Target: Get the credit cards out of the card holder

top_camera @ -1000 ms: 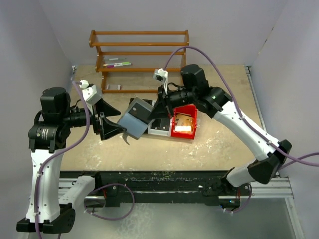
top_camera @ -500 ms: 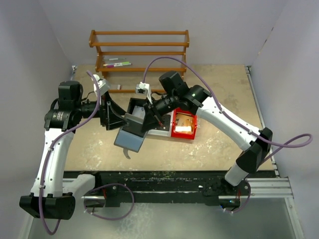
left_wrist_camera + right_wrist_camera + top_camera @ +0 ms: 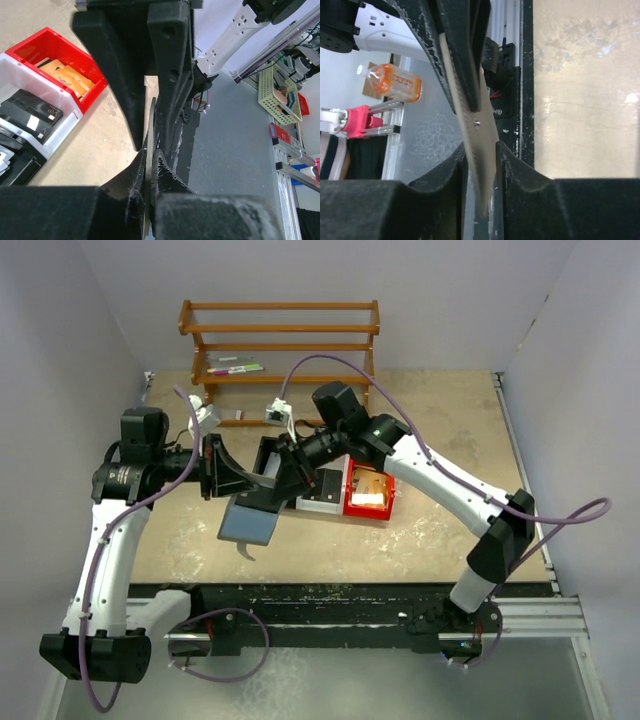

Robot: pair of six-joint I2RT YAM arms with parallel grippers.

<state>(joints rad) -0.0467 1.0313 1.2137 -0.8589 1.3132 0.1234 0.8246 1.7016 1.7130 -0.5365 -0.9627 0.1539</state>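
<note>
The grey-blue card holder point(image 3: 248, 524) hangs open above the table's left-middle, its darker panel point(image 3: 263, 497) uppermost. My left gripper point(image 3: 258, 483) comes in from the left and is shut on that upper edge. In the left wrist view the holder's thin edge point(image 3: 152, 125) is pinched in the left gripper point(image 3: 151, 150). My right gripper point(image 3: 283, 488) reaches in from the right. Its jaws stand slightly open around a holder panel point(image 3: 475, 132), with gaps beside the panel in the right gripper point(image 3: 481, 148). The credit cards in the holder are hidden.
A row of bins sits just behind the holder: black point(image 3: 276, 454), white point(image 3: 322, 494) and red point(image 3: 385, 490). Orange cards point(image 3: 65, 76) lie in the red one and dark cards point(image 3: 30, 112) in the white one. A wooden rack point(image 3: 280, 328) holding pens point(image 3: 236, 368) stands at the back.
The left gripper swung in and shut on the holder's edge. The right gripper's jaws loosened from a tight grip. The holder moved left and down, its light panel hanging lower.
</note>
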